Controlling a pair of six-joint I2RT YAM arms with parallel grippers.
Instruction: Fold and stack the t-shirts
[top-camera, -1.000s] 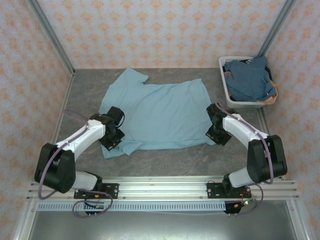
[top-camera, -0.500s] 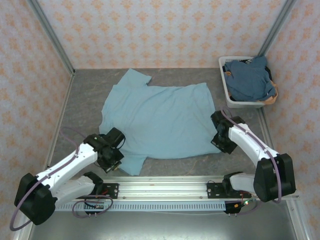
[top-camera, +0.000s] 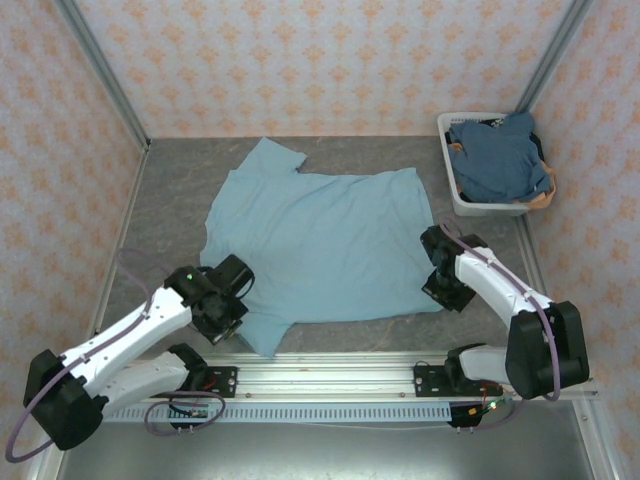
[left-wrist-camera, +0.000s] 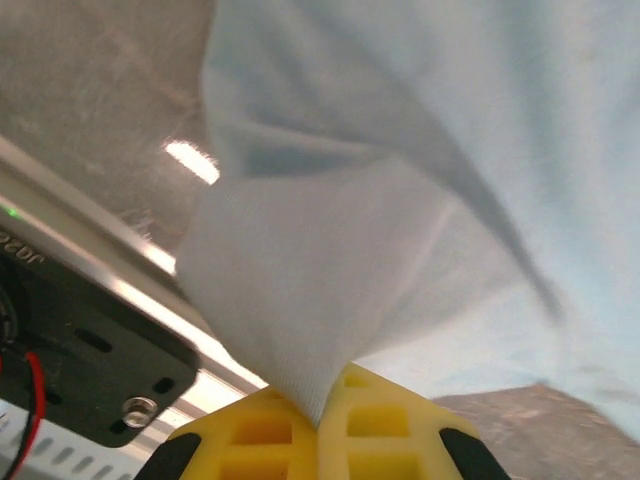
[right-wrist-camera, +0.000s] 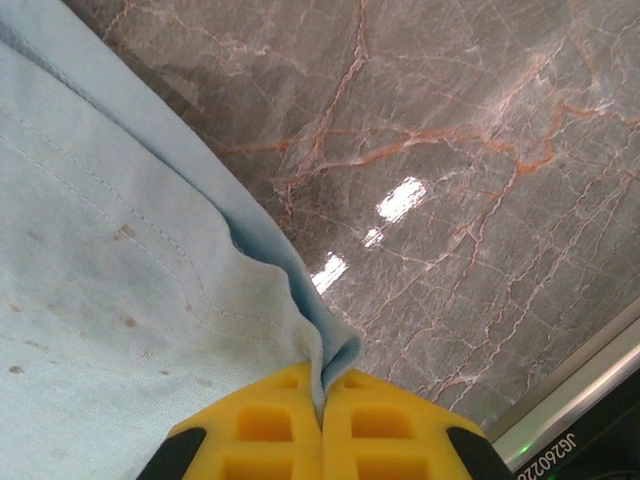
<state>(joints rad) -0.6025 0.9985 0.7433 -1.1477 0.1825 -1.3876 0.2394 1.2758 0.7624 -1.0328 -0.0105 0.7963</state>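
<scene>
Hauling a light sky-blue short-sleeved cloth t-shirt (top-camera: 320, 240) back across the grey marble-patterned worktop (top-camera: 170, 215), toward the near rail. Pinching the near sleeve with the left hand (top-camera: 235, 318), yellow pads closed tight on a bunched peak of cloth. Nipping the near hem corner with the right hand (top-camera: 443, 293), likewise closed on fabric.

Lying nearer the arms and flatter than a second ago, with the far sleeve still near the back wall and the near side pulled smoother. Judging from that, spreading nearly finished and a first fold becoming possible, though none made yet.

Resting spread out in the middle of the worktop, with the long axis running left to right. Pointing the shoulder end and both sleeves to the left, and the straight hem to the right, toward the white plastic laundry basket (top-camera: 480, 208).

Waiting in that basket at the far right corner, darker slate-blue t-shirts (top-camera: 500, 160), heaped and unfolded.
</scene>
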